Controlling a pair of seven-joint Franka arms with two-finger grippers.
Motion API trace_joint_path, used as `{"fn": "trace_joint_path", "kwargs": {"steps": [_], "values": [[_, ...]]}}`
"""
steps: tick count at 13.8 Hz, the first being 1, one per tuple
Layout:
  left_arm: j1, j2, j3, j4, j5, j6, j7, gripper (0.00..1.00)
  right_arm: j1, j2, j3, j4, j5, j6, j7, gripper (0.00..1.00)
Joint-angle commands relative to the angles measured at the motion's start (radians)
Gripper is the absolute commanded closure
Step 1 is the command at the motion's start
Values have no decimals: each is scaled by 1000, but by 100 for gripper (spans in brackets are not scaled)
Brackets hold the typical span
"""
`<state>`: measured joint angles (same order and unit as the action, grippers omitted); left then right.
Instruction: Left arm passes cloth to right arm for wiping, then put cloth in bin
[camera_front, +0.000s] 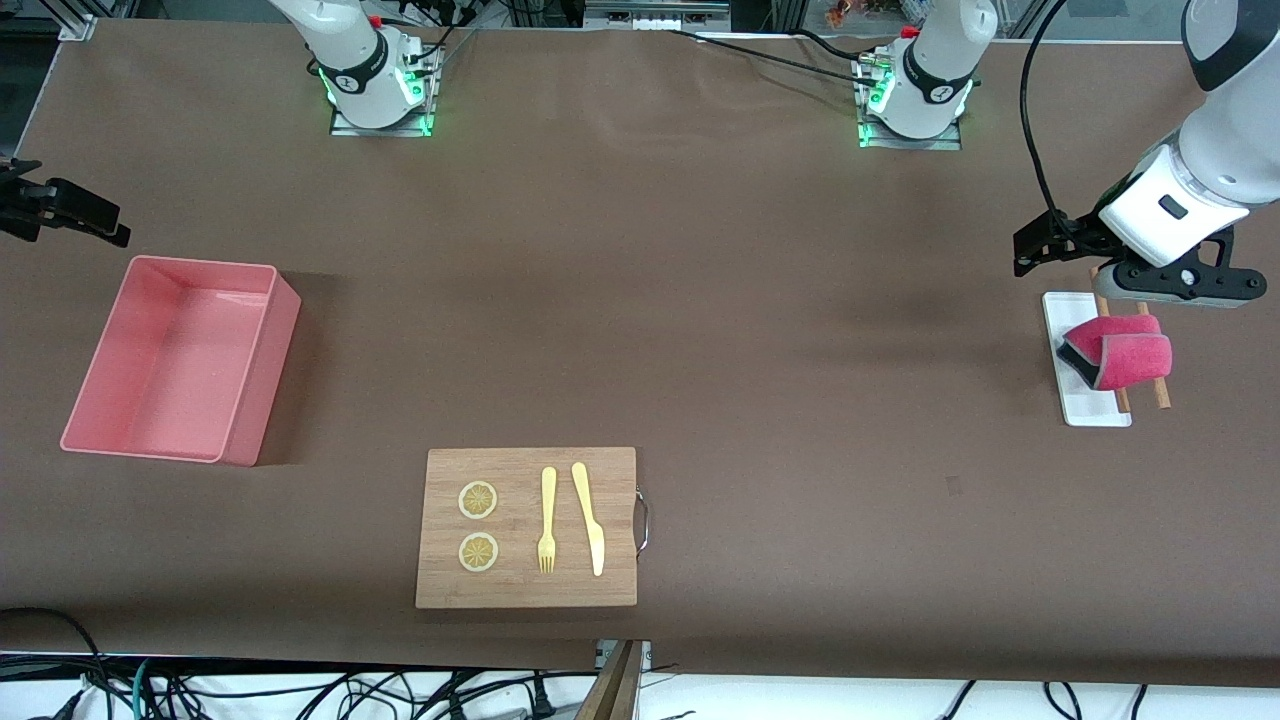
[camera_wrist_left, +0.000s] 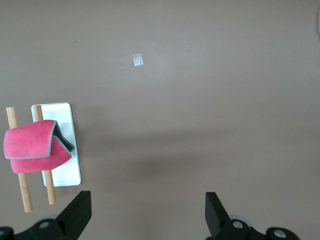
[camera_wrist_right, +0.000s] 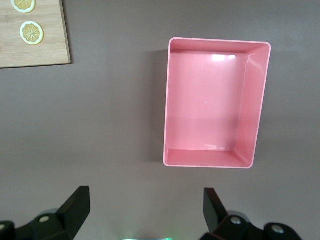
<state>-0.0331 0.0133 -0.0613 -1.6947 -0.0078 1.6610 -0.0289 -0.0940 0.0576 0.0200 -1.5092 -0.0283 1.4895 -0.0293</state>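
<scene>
Cloth: folded magenta, dark grey reverse showing at the edge, draped over two thin wooden rods that lie partly on a small white tray at the left arm's end of the desk. Looks soft, light and limp; likely to sag and unfold once lifted, so best pinched across the doubled fold at the raised top, clear of the rods. Probably grippy rather than slippery, nothing fragile.

Left gripper up in the air over bare desk beside the tray, jaws released and empty in the left wrist view. Right gripper up at the right arm's end, over bare desk beside the bin, jaws spread and empty, waiting.

Hidden: how the rods rest under the cloth, most of the right arm cut off at the frame edge. No visible spill or mark to wipe on the cutting board.
</scene>
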Motion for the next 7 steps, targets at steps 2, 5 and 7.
{"fn": "trace_joint_path", "kwargs": {"steps": [2,5,7], "values": [[-14,13,9,32,20,-20,-6,0,-4,11,-2,27,11,-8,-18,0],[-14,24,8,44,25,-30,-6,0,-3,11,-2,27,11,-8,-20,0],[-14,28,8,49,25,-35,-6,0,-3,11,-2,27,11,-8,-20,0]]}}
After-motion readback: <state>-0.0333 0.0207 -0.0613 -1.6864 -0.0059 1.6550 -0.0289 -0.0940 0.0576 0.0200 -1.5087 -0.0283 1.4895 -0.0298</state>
